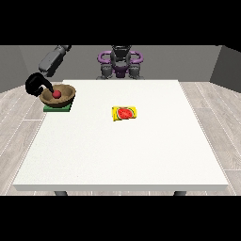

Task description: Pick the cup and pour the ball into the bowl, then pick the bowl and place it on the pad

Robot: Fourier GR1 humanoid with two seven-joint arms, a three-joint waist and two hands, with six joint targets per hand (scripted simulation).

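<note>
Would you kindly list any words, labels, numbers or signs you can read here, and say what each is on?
None can be read.
The yellow packet bears a watermelon-slice picture, no legible lettering.
The bowl, the red ball in it, the green pad and the table show no writing.

A brown bowl (58, 95) holding a red ball (57, 94) sits on the green pad (57, 108), left of the watermelon packet (124, 113); the hand at the view's left (36, 85) touches the bowl's rim.
</note>
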